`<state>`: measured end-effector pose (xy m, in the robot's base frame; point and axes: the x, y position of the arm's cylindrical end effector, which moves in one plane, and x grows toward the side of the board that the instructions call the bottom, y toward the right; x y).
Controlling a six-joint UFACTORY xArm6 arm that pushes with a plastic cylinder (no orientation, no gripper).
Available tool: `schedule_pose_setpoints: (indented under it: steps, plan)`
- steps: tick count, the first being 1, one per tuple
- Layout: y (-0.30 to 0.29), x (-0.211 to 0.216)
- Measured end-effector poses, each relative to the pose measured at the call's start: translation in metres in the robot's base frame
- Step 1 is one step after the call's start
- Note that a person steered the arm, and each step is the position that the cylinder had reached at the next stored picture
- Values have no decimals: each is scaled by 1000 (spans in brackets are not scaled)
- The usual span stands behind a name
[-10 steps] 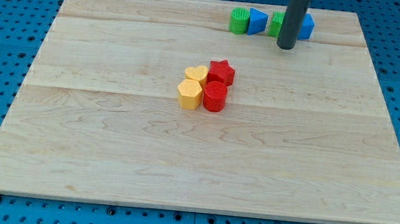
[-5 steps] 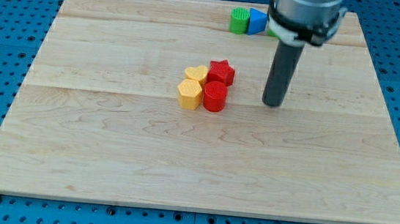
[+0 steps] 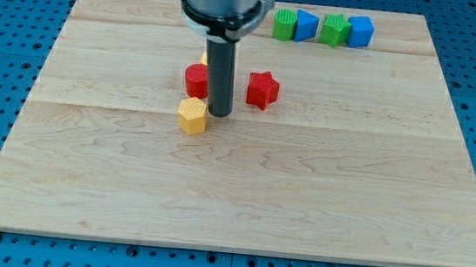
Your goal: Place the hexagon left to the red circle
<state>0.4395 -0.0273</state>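
Resting on the tabletop (image 3: 318, 211), my tip (image 3: 219, 113), the end effector's bare rod with nothing held, stood just right of the yellow hexagon (image 3: 192, 116). That hexagon lay below the red circle (image 3: 196, 81), which sat left of the rod. A yellow block (image 3: 204, 58) peeked out behind it. Right of the rod sat the red star (image 3: 262, 89). Along the top edge stood a green block (image 3: 283, 24), blue block (image 3: 306, 25), second green block (image 3: 334, 29) and blue cube (image 3: 360, 30).
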Motion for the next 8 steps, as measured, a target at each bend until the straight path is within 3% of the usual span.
schedule_pose_setpoints:
  steps: [1, 2, 3, 4, 5, 7, 8]
  plan:
    - [16, 24]
    - [-73, 16]
    - [-117, 13]
    - [-112, 33]
    - [-160, 37]
    - [-124, -20]
    - [-120, -21]
